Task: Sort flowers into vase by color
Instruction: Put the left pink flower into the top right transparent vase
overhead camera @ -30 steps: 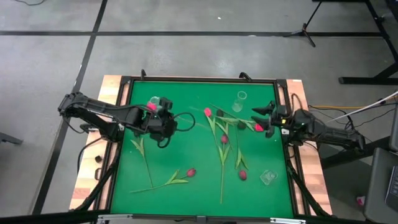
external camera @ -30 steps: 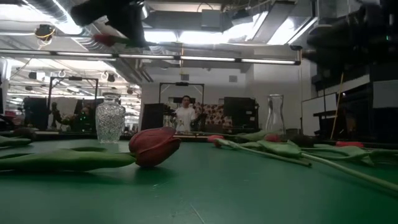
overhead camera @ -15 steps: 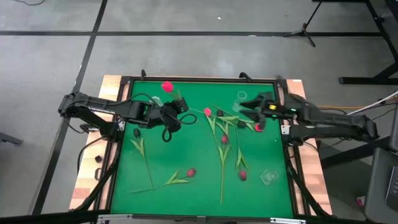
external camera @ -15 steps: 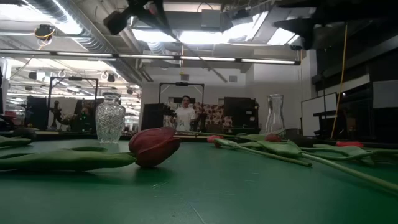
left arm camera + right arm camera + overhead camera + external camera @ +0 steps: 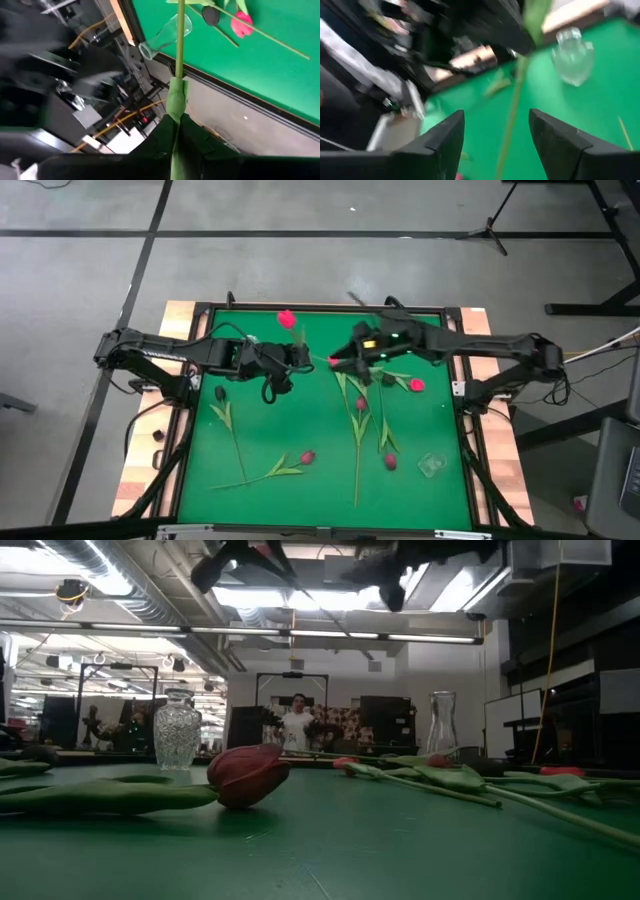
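Over on the left side of the green felt-topped bench (image 5: 250,430), the left end effector (image 5: 292,358) is pinched tight on a thin green stem, its dark fingers pressed together around the held tulip (image 5: 287,319), whose bright pink-red bud stands up near the bench's far edge. From the left wrist view that stem runs straight as a rod out of the closed fingers, a flat leaf wrapped at the grip.

Low on the left, a maroon tulip (image 5: 306,457) lies flat with its long stem and pointed leaves splayed on the felt; in the low view its bud is smooth, rounded and glossy. Behind it stands a cut-glass vase (image 5: 177,730), bulbous and faceted.

Moving to the middle, the right end effector (image 5: 352,360) has its two dark fingers spread wide, hovering above the bench close to the held tulip's stem, gripping nothing. The right wrist view shows that stem blurred between the open fingers (image 5: 445,137).

Below it, a loose heap of tulips (image 5: 362,405) crosses stems and leaves, dark and pink buds mixed. Further right lies a pink tulip (image 5: 416,385), and a clear slim-necked vase (image 5: 442,723) stands upright.
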`<control>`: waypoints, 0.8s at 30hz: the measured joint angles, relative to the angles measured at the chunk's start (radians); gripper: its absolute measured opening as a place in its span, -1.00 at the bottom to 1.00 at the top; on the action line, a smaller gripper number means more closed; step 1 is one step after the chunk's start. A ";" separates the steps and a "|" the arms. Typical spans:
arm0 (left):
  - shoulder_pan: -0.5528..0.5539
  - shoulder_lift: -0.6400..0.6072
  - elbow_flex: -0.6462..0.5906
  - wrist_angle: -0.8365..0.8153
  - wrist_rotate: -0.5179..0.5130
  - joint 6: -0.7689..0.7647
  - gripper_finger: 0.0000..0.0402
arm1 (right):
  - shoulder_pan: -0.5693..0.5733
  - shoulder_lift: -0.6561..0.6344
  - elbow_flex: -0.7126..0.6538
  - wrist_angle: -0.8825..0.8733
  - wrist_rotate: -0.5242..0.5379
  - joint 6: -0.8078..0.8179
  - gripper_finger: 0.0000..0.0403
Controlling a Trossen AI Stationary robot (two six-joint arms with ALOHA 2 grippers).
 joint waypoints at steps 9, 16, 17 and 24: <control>0.015 0.000 0.000 0.005 0.080 0.162 -0.94 | -0.001 0.158 0.151 -0.192 -0.089 -0.044 0.10; 0.047 0.000 0.000 0.008 0.181 0.319 -0.94 | -0.002 0.163 0.153 -0.179 -0.104 -0.062 0.10; 0.054 0.000 0.000 0.012 0.197 0.344 -0.94 | -0.002 0.163 0.153 -0.174 -0.104 -0.063 0.09; 0.079 0.000 0.000 0.101 0.236 0.401 -0.94 | -0.002 0.188 0.154 -0.133 -0.107 -0.056 0.09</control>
